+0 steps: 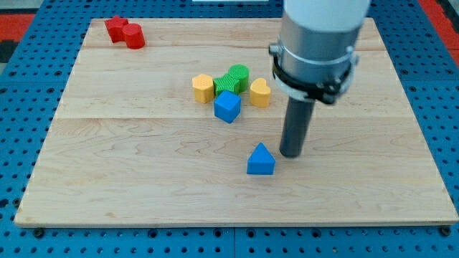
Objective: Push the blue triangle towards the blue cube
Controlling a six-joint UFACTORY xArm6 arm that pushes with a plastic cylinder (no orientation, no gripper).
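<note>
Pincerless, my tip (290, 154) stands just right of the upright, apex-up blue triangle (261, 160), below the blue cube (227, 107).

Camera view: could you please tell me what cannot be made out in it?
- Arm: cut off by the view's top edge.
- Green blocks: packed together, the blue cube in front; shapes unclear.
- Red blocks: small, touching; shapes unclear.
- My tip near the blue triangle: contact uncertain.

Arm (319, 43) cut off at top; hides board's (143, 179) top-right part.
</note>
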